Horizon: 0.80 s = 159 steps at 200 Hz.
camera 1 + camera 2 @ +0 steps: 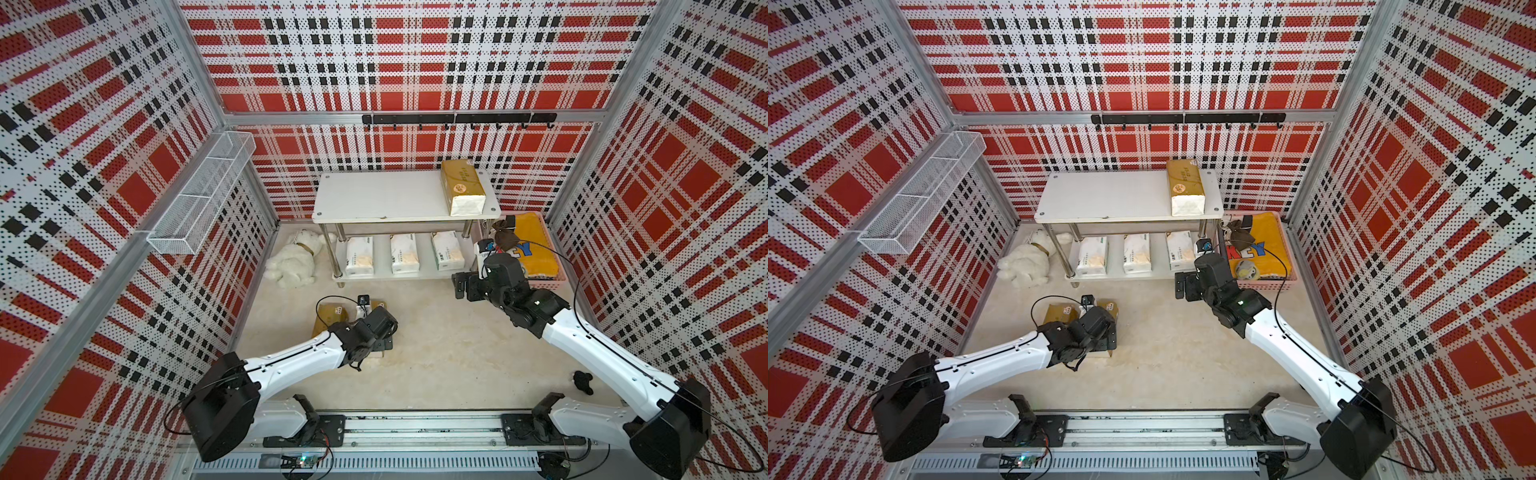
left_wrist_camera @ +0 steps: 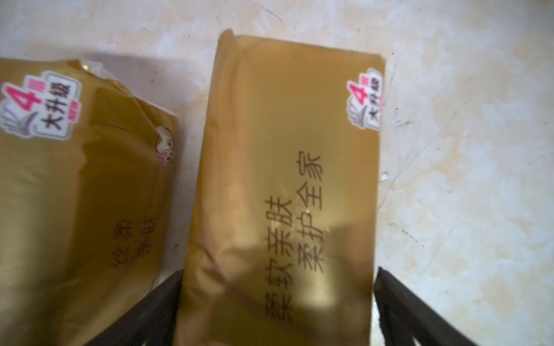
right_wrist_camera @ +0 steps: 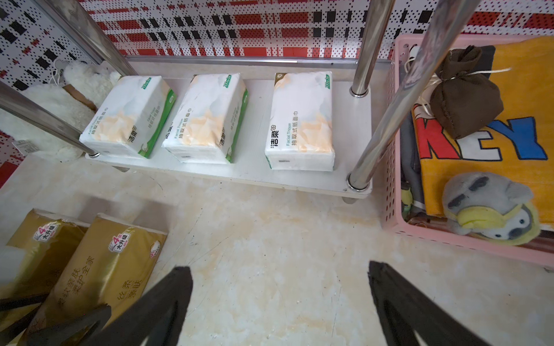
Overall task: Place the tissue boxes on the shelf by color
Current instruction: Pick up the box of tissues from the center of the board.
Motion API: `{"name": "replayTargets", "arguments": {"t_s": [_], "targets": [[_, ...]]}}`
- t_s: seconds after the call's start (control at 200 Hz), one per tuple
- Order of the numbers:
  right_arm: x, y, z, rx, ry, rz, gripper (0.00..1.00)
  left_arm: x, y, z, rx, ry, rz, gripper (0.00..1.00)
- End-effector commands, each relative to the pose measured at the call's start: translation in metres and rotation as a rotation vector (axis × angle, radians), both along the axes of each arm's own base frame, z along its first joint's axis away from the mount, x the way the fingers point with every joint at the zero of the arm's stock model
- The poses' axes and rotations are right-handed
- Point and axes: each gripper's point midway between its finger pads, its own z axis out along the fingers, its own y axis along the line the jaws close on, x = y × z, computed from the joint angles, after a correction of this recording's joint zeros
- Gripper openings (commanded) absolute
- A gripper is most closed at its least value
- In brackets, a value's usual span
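Note:
The shelf (image 1: pixel 374 195) stands at the back wall. One gold tissue box (image 1: pixel 461 191) lies on its top board at the right end. Three white tissue boxes (image 3: pixel 129 115) (image 3: pixel 207 118) (image 3: pixel 301 121) sit in a row on the lower board (image 3: pixel 245 173). Two more gold tissue boxes (image 2: pixel 284 179) (image 2: pixel 75 194) lie side by side on the floor. My left gripper (image 2: pixel 278 271) is open and low over the right-hand one, a finger on each long side. My right gripper (image 3: pixel 278 266) is open and holds nothing, above bare floor before the shelf's right end.
A white plush toy (image 1: pixel 297 259) lies left of the shelf. A pink crate (image 3: pixel 392 149) with a yellow cloth, a brown pouch and a soft toy stands to the right. A white wire basket (image 1: pixel 203 195) hangs on the left wall. A small black object (image 1: pixel 582 380) lies front right.

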Motion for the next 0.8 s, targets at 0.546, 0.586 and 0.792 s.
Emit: {"name": "replayTargets", "arguments": {"t_s": [0.546,0.586,0.792], "targets": [[0.006,0.017,0.0,0.003,-0.005,0.039,1.0,-0.03,-0.01,-0.014,-0.024,-0.037,0.139,0.99],[0.007,0.018,0.0,0.001,-0.004,0.041,1.0,-0.033,-0.011,-0.016,-0.023,-0.04,0.142,0.99],[0.008,0.02,-0.001,-0.002,-0.006,0.046,1.0,-0.041,-0.01,-0.026,-0.011,-0.034,0.16,0.99]]}}
